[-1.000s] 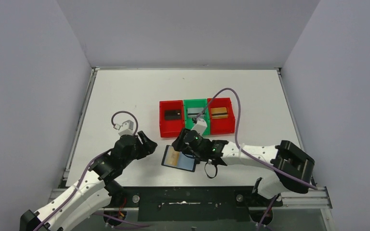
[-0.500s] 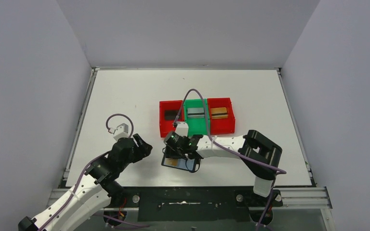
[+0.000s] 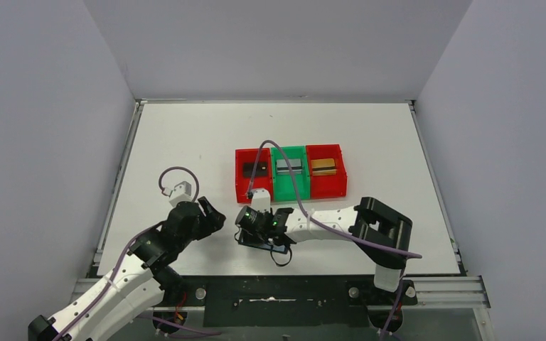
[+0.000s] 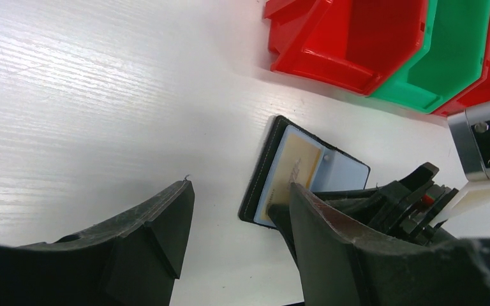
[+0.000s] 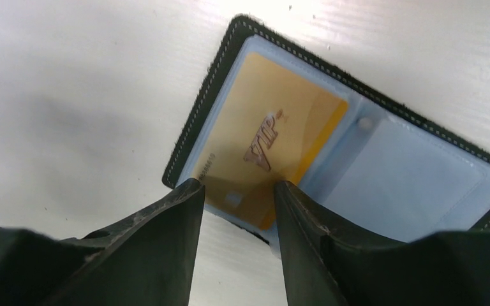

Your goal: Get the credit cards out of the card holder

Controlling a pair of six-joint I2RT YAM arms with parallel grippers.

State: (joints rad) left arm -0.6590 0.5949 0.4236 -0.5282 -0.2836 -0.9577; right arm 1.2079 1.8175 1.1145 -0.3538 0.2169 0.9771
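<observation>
OK, the card holder (image 3: pixel 259 242) lies open and flat on the white table (image 3: pixel 185 142), near the front edge and just in front of the bins, bluish pockets up. A gold VIP card (image 5: pixel 268 150) sits in its left pocket; the right pocket looks bare. The right gripper (image 3: pixel 250 222) is low over the holder with its jaws partly apart, straddling the near edge of that card. I see nothing pinched between them, and can't tell if the tips touch the card. From above, the gripper body hides most of the holder, and in the left wrist view it covers the holder's near right corner. The left gripper (image 4: pixel 239 188) is just left of the holder, off it, jaws apart with only table between them. Behind sit the left red bin (image 3: pixel 240 186) with a black card (image 3: pixel 250 169), the green bin (image 3: pixel 288 189) with a silver-grey card (image 3: pixel 288 166), and the right red bin (image 3: pixel 327 187) with a tan card (image 3: pixel 323 166). The right arm's purple cable (image 3: pixel 261 147) arcs over the left red and green bins.
</observation>
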